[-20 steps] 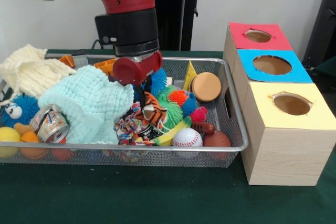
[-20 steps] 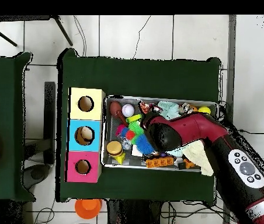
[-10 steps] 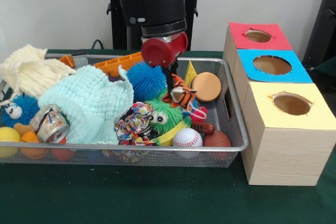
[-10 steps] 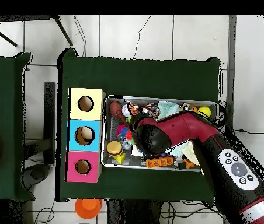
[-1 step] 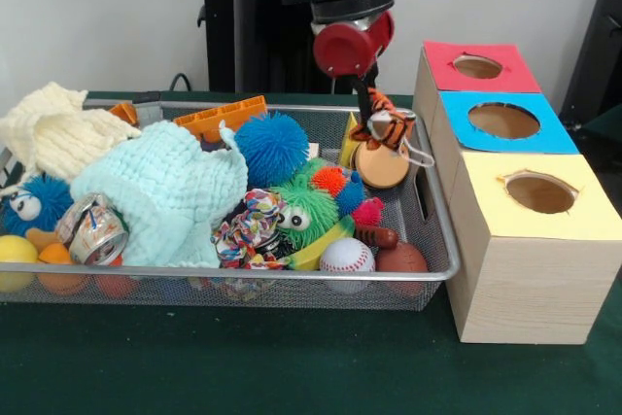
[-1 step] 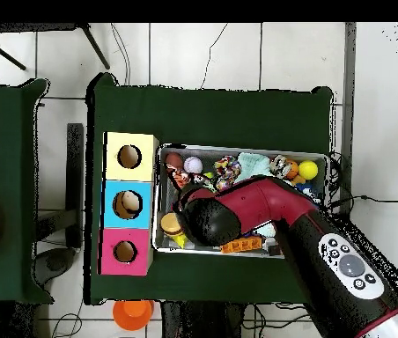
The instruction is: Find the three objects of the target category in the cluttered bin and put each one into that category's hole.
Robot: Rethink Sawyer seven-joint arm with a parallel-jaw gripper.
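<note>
Tiger toy (image 5: 387, 128) lifted above wire bin (image 5: 439, 240).
Left to right: heaped bin; gripper (image 5: 370, 102) with jaws clenched on tiger toy, dangling over wooden disc (image 5: 381, 164); beside it, box (image 5: 515, 240) with red, blue, yellow holes.

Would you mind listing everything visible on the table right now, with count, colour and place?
Wire bin: one, silver, on the green table.
Box with holes: one, wooden, red, blue and yellow tops, beside the bin.
Knitted cloths: two, mint and cream, at one end of the bin.
Spiky ball: one, blue, mid bin.
Fuzzy toy: one, green, mid bin.
Baseball: one, white, at the bin's front wall.
Football: one, brown, front corner.
Wooden disc: one, tan, near the box.
Crushed can: one, silver.
Tiger toy: one, orange striped, hanging above the bin.
Gripper: one, red and black, holding the tiger toy.
</note>
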